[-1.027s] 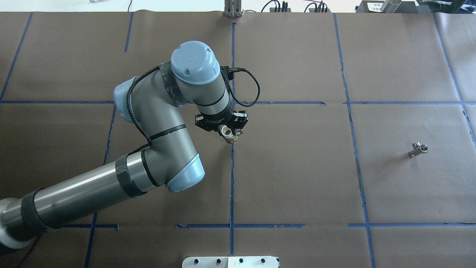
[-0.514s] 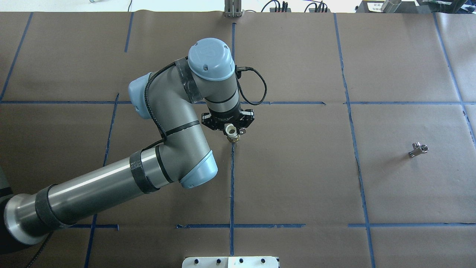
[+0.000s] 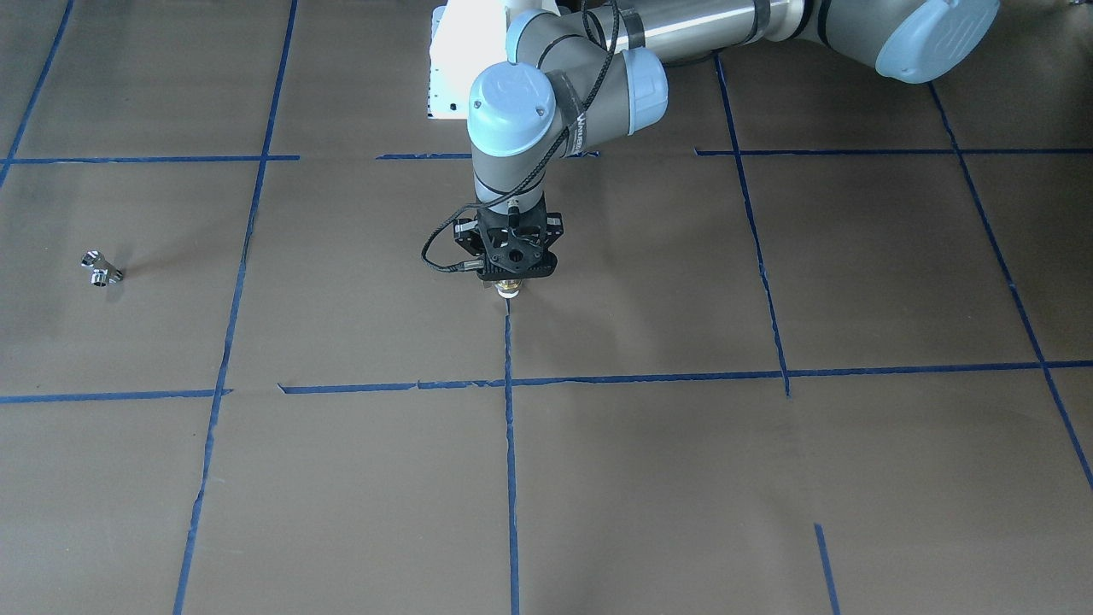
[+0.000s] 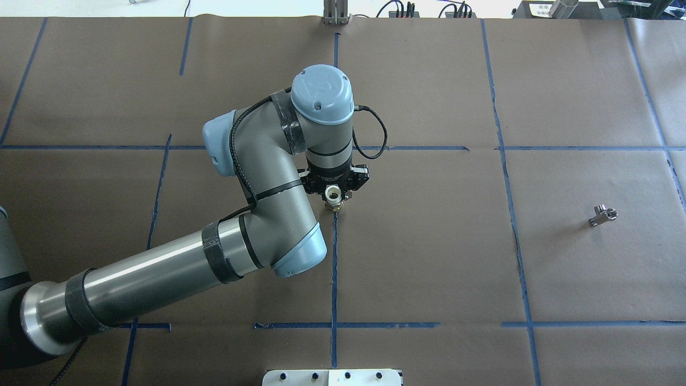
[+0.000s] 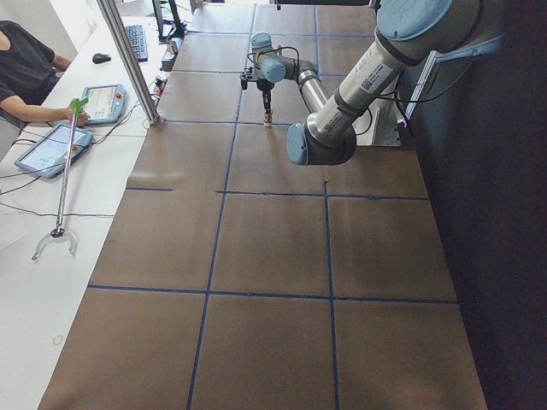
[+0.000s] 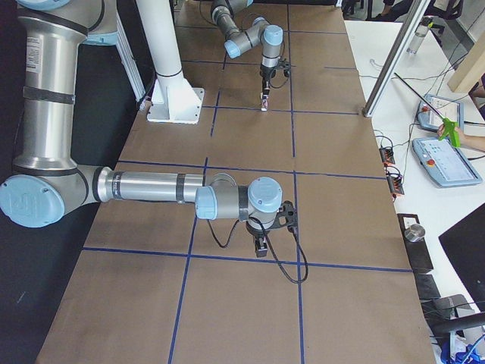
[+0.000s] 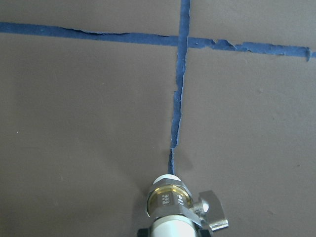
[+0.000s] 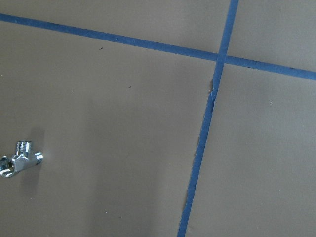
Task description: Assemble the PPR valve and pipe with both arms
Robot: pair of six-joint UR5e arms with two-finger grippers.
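Left arm brings the valve to centre.
The left arm [image 4: 252, 214] has swung rightward, left gripper [image 4: 334, 185] clamped on the upright valve [image 4: 334, 200] at the tape line [image 4: 334, 257]. I can't tell how the right gripper [image 6: 261, 244] stands. The pipe [image 4: 603, 215] lies untouched, well apart; fetching it looks next.

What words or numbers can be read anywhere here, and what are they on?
"UNIVERS...", only partly legible, printed on the left arm.
Embossed logo on its blue joint cap: too faint to read.
Stamp on the PPR valve, brass band: roughly "PPR".
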